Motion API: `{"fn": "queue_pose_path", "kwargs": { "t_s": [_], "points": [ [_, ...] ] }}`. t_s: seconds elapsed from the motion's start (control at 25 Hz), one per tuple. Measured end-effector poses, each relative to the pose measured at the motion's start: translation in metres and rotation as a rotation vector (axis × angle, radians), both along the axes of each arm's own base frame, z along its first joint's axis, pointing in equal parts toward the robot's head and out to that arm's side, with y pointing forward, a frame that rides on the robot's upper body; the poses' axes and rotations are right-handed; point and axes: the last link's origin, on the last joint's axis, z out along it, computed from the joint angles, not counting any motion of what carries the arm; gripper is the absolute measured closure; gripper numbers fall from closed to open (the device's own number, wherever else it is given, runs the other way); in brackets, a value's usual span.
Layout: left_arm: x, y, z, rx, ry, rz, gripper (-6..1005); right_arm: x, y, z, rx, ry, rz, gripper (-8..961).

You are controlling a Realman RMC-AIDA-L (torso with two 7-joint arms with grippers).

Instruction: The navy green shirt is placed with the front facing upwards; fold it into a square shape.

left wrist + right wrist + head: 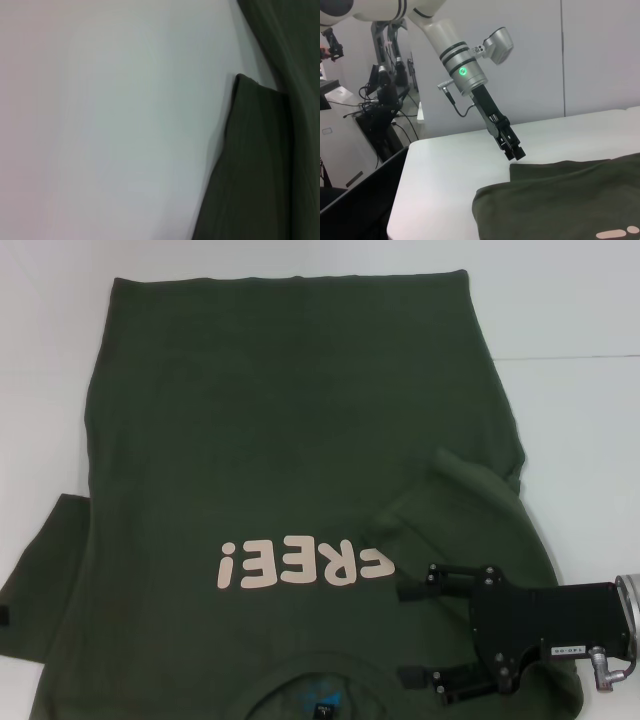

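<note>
Right end effector (405, 633) sits low over the shirt (290, 450) near the collar, fingers spread wide, gripping nothing; the right sleeve lies folded in just beyond the fingertips. Left end effector (516, 154) hovers over the shirt's left sleeve edge, apparently closed and empty. Shirt lies face up on the white surface (580, 420). Risk: the loose sleeve fold may spring back, or a snagged finger may drag it askew.

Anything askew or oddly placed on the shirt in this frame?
Yes. The navy green shirt lies front up, but its sleeve on the robot's right is flopped inward over the body in a rumpled hump beside the open right gripper. The opposite sleeve lies flat and spread out.
</note>
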Motion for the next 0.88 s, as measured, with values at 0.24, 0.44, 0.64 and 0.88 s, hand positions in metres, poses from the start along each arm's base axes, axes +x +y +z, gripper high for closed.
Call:
{"fn": "queue_pose_path", "kwargs": {
  "t_s": [0.24,0.44,0.64,0.88],
  "points": [
    [0.0002,0.0013,-0.0024,-0.004,-0.004,-0.001,187,0.0,-0.0001,0.0,-0.004,0.001,-0.008,25],
    [-0.0004,0.0033,-0.0038,-0.004,-0.004,-0.003,187,0.0009,-0.0008,0.0,-0.005,0.001,-0.012,27],
    [0.0002,0.0044,-0.0036,-0.003,-0.003,-0.006,187,0.0012,-0.0011,0.0001,-0.004,0.001,-0.014,28],
    [-0.0016,0.0029,-0.0035,-0.012,0.008,0.003,188,0.0007,-0.0005,0.0001,-0.004,0.002,-0.012,29]
  ]
}}
